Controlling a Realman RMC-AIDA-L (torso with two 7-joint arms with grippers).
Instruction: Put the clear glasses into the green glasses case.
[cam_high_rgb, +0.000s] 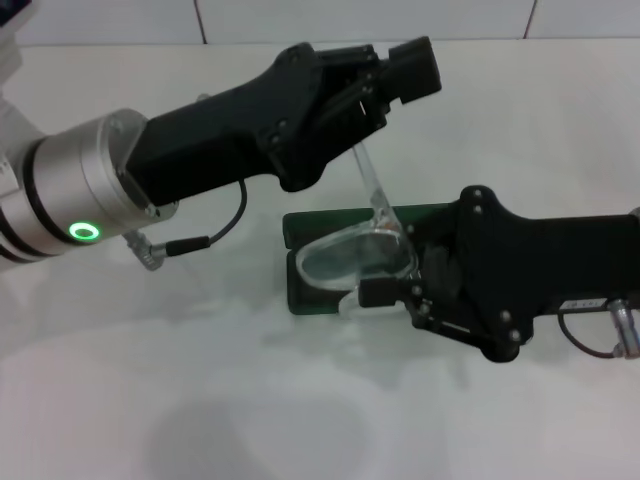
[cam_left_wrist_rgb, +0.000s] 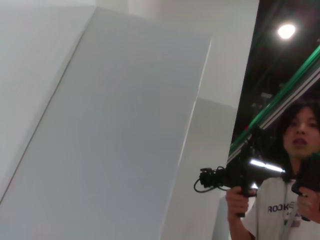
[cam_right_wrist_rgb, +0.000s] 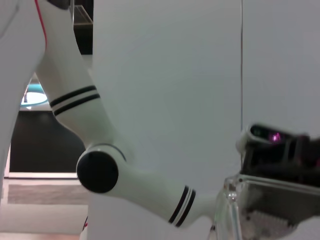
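I see the clear glasses (cam_high_rgb: 355, 255) held up above the open green glasses case (cam_high_rgb: 320, 262) on the white table (cam_high_rgb: 200, 400), one arm sticking up toward my left gripper (cam_high_rgb: 362, 100), which is closing. My right gripper (cam_high_rgb: 385, 293) is gripping the lens by its edge.

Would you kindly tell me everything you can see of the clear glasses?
The clear glasses are colourless, see-through plastic with a one-piece wraparound lens. They are held up above the open green case. One long arm rises up toward the left gripper, which hangs above. The right gripper is at the lens's near edge, gripping it.
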